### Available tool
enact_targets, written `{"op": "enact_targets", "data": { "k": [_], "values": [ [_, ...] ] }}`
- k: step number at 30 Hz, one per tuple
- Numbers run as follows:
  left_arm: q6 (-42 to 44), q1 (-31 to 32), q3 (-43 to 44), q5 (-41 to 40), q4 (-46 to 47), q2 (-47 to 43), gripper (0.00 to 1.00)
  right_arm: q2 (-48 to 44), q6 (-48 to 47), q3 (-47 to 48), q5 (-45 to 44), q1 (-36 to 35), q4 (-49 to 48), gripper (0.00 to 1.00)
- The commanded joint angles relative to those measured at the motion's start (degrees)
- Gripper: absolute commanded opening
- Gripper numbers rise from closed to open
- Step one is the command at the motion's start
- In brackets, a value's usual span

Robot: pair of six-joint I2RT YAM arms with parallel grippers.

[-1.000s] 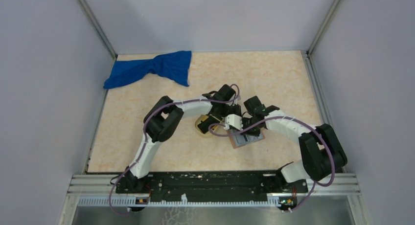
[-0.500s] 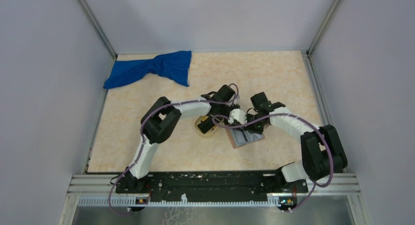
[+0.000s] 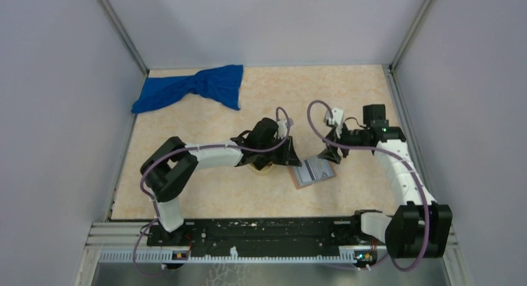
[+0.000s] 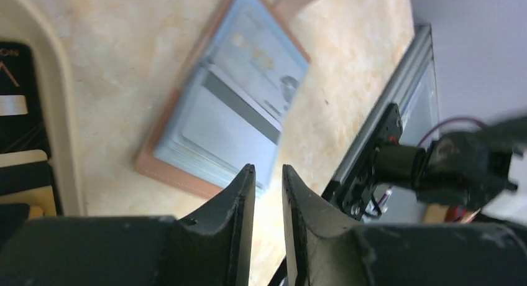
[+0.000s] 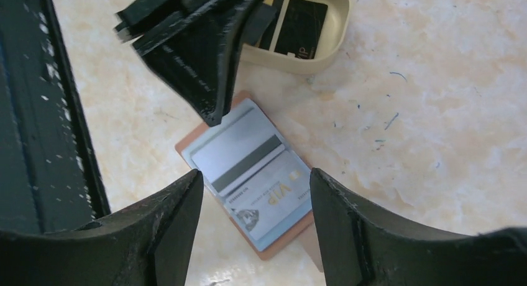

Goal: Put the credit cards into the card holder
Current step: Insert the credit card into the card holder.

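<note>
Straight below the right jaws, and framed by the wide gap between them, the card holder lies open and flat on the tabletop, blue-grey inside facing up. The right jaws stand well apart with nothing in them, and hang clear above the holder without touching it. A grey card with a dark stripe rests on the holder's inside. Whether it sits in a slot or only lies on top cannot be told.

The left jaws come in from the tray side, low over the tabletop. They are drawn close, with only a narrow slit between them, and that slit is empty. In the right wrist view their tip reaches the holder's edge nearest the tray. Whether it touches that edge cannot be told. In the left wrist view the holder lies just ahead of the tip, slanting away from it.

Just behind the left jaws sits the oval tan tray, close to the holder but apart from it. In the top view the left arm covers most of it. A black card lies flat inside the tray, with another dark piece beside it that is partly hidden.

Well beyond both pairs of jaws, at the far left corner of the tabletop, lies a crumpled blue cloth. The right arm reaches in from the right side.
</note>
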State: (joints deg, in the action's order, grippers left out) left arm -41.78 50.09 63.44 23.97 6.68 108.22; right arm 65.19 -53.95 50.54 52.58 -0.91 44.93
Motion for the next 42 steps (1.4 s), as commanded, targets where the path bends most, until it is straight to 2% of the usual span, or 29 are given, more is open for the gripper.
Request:
{"op": "enact_targets", "data": {
  "k": [1,4,5,7,10,12,13,15,17,19,21,25,29,35,42],
  "values": [
    [15.25,2.34,-9.86,-5.56,20.83,-11.33,0.29,5.59,4.31,7.12,6.65,0.65,8.92,0.63],
    [23.12,2.82,-21.1,-12.33,33.63,-17.52,0.3,11.55,5.33,8.48,3.05,0.69,11.78,0.58],
    [25.46,2.82,-24.81,-14.22,38.09,-19.37,0.3,13.03,6.25,7.8,0.79,0.7,10.96,0.54],
    [30.48,2.82,-33.08,-16.76,46.39,-22.36,0.3,14.74,8.29,6.0,-3.54,0.64,7.98,0.53],
    [31.77,2.59,-41.07,-22.2,55.3,-24.89,0.53,15.34,10.8,4.07,-9.6,0.67,4.62,0.53],
    [31.24,2.5,-44.53,-23.41,59.73,-25.16,0.85,15.51,12.1,2.78,-11.03,0.69,3.29,0.54],
    [30.59,2.48,-45.64,-25.16,61.08,-25.1,0.97,15.96,12.63,2.6,-11.86,0.67,3.07,0.54],
    [29.05,2.32,-46.98,-25.39,61.61,-24.87,0.99,17.2,13.85,2.23,-13.63,0.67,2.33,0.54],
    [29.38,2.3,-47.13,-24.34,60.2,-24.48,0.99,18.81,15.24,2.25,-15.25,0.66,1.61,0.54],
    [31.55,2.34,-46.64,-18.73,57.99,-24.17,0.98,20.24,16.28,2.43,-15.57,0.69,1.26,0.53],
    [30.75,2.38,-46.4,-14.35,57.27,-23.89,0.91,21.34,17.3,2.53,-15.75,0.7,0.9,0.52],
    [24.83,2.62,-46.4,-11.48,60.26,-20.81,0.78,23.34,18.75,2.55,-16.19,0.71,-0.33,0.52],
    [20.36,3.98,-46.56,-12.67,63.61,-17.16,0.69,25.97,19.26,2.91,-16.55,0.64,-0.93,0.48],
    [18.81,6.32,-41.5,-15.92,56.84,-12.36,0.42,27.92,19.41,3.31,-16.8,0.64,-0.93,0.46],
    [18.46,7.56,-38.39,-19.19,52.42,-8.67,0.39,29.55,19.34,3.23,-17.28,0.64,-0.94,0.45]
  ]
}}
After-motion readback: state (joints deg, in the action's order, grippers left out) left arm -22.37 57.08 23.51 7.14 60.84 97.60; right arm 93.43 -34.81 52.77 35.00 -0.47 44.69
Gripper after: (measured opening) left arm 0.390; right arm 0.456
